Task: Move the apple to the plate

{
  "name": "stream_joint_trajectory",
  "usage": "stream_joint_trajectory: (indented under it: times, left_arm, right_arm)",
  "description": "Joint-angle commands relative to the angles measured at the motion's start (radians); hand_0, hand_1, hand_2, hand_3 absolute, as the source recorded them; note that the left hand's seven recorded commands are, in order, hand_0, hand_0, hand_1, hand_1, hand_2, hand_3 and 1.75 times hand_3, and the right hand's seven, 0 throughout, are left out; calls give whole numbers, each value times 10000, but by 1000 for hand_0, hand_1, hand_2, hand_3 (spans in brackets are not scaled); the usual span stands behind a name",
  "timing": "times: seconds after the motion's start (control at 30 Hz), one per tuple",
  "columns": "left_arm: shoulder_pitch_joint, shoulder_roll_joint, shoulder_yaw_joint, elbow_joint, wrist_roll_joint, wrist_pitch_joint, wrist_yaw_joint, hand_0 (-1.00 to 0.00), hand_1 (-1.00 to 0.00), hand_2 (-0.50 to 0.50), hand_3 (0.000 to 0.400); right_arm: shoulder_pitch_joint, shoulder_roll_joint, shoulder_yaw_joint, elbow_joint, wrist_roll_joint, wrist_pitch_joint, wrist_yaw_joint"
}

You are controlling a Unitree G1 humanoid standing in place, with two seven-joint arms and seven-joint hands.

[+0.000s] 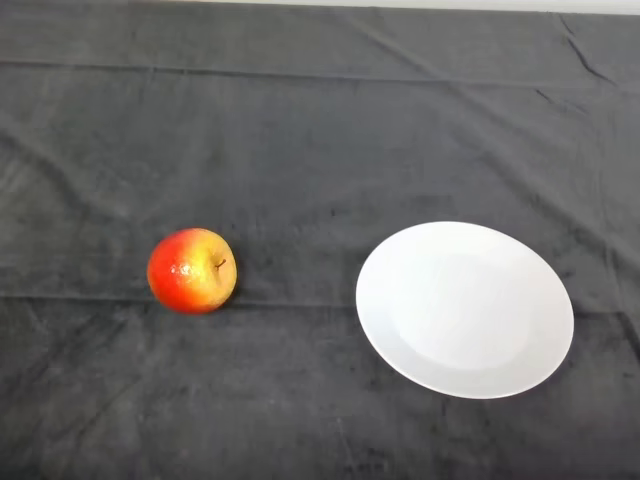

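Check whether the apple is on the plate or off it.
Off. The apple rests on the dark cloth, apart from the plate.

No part of my body in frame, lower left corner included; nothing of pose or state to note.
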Motion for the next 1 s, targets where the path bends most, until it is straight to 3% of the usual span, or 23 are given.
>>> stream_joint_trajectory:
  times: [0.03,1.0]
  left_arm:
    - [-267,-217,-135,-528,196,-235,100,0,0,0,0]
    - [-890,-1394,-1418,-1008,1865,-482,-825,0,0,0,0]
  right_arm:
    - [730,436,221,328,-213,115,146]
    - [765,437,212,257,-201,150,156]
